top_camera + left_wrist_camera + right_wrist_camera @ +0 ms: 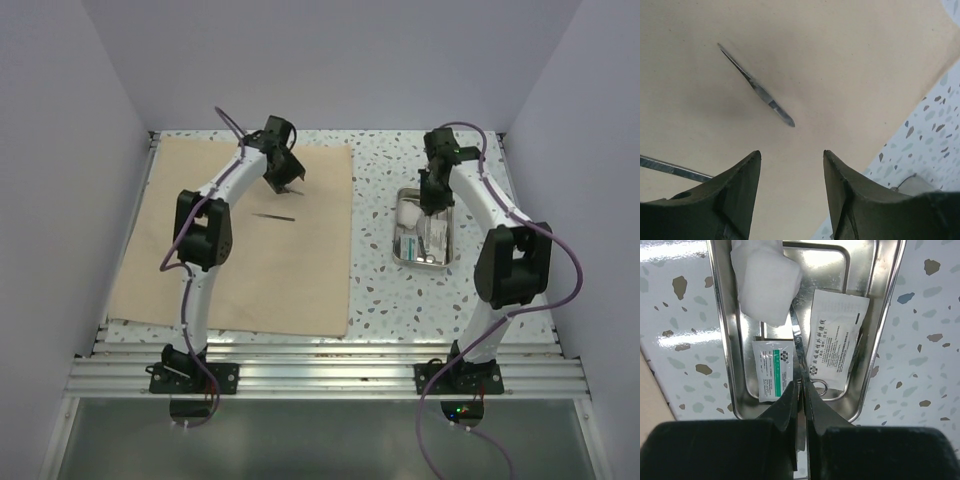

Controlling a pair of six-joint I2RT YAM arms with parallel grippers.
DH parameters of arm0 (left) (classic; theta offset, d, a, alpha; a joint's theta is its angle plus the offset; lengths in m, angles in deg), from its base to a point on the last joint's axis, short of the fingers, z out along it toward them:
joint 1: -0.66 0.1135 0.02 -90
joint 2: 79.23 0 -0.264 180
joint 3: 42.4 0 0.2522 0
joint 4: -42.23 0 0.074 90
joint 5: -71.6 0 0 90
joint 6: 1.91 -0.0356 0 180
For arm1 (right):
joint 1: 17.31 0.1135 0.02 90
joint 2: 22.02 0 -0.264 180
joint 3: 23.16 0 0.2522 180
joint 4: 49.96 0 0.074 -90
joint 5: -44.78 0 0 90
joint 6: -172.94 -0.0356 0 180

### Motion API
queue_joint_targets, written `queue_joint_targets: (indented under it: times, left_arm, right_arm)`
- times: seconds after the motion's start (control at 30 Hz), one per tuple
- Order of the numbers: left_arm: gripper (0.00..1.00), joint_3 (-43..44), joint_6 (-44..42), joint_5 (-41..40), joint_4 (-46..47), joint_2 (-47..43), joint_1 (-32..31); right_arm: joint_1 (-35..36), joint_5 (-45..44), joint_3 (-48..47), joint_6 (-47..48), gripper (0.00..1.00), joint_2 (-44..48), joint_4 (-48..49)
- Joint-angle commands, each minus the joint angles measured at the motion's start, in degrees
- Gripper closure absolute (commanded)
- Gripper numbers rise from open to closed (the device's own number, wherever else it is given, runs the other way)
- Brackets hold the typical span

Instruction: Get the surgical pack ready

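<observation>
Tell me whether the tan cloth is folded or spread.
Spread. The cloth lies flat as one open sheet with no folds, tweezers resting on top.

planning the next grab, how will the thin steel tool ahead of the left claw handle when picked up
The steel tool looks stiff and light. It lies flat on the cloth, so getting under it may be hard. Its polished surface probably slips, and its flat shape seems unlikely to roll.

The right claw hides part of the thin steel instrument below it
</observation>
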Motion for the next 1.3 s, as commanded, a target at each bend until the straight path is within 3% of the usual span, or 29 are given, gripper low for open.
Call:
queue_joint_targets:
  times: [0.0, 0.03, 0.2, 0.47, 0.83, 1.13, 1.27]
  left_arm:
    - [0.43, 5.1, 6.1, -6.4, -2.3, 2.4, 0.2]
    - [0.36, 6.6, 6.5, -6.9, -2.4, 3.7, 0.2]
    - [0.34, 10.1, 7.5, -10.7, -1.7, 5.9, 0.2]
    - [0.37, 9.4, 9.7, -11.9, -2.4, 7.7, 0.5]
    - [0.44, 9.9, 12.6, -12.5, -2.7, 10.2, 1.4]
    - [0.65, 10.3, 13.8, -12.2, -3.3, 10.7, 3.1]
    - [0.61, 10.4, 13.6, -12.3, -3.2, 10.7, 3.5]
  right_arm:
    - [0.1, -1.8, 0.7, 1.3, 1.00, -0.7, 0.1]
    - [0.1, -1.8, 0.7, 1.3, 1.00, -1.0, 0.1]
    - [0.0, -1.5, 1.2, 1.5, 0.91, -1.6, 0.8]
    - [0.0, -0.9, 1.7, 1.6, 0.59, -1.1, 1.2]
    - [0.1, 2.4, 3.9, 1.4, 0.55, 5.3, 3.1]
    - [0.0, 3.3, 6.3, 1.4, 0.55, 7.9, 4.1]
    - [0.0, 3.9, 6.3, 0.9, 0.55, 8.5, 4.7]
